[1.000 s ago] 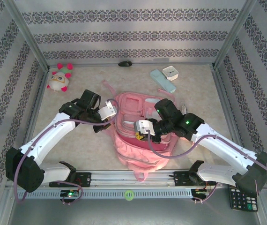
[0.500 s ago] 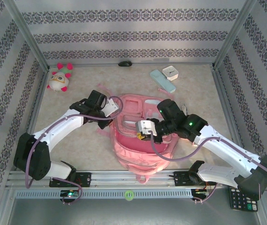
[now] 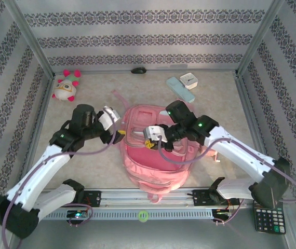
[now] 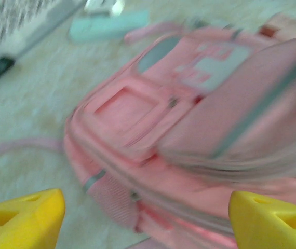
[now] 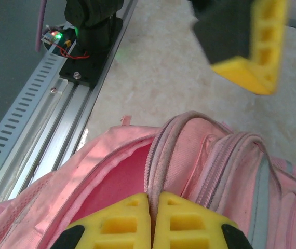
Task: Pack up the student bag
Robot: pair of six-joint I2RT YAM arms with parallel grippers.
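The pink student bag (image 3: 156, 163) lies flat in the middle of the table, its top toward the arms. My right gripper (image 3: 149, 143) is over its left-centre, shut on the bag's zipper edge (image 5: 156, 171) and holding the front panel up, so the darker pink inside (image 5: 114, 184) shows. In the right wrist view the yellow fingers (image 5: 184, 220) pinch that edge. My left gripper (image 3: 119, 125) hovers just off the bag's left side, open with nothing in it. Its yellow fingertips (image 4: 21, 218) stand wide apart with the bag (image 4: 189, 129) ahead of them, blurred.
A white-and-pink plush toy (image 3: 66, 85) lies at the back left. A teal case (image 3: 180, 88) and a white box (image 3: 189, 79) sit at the back right, with a small black object (image 3: 138, 70) by the back wall. A calculator (image 3: 269, 220) lies beyond the front rail.
My left gripper has opened and risen, staying by the bag's left side. My right gripper, still shut on the zipper edge, has shifted slightly left and toward the back.
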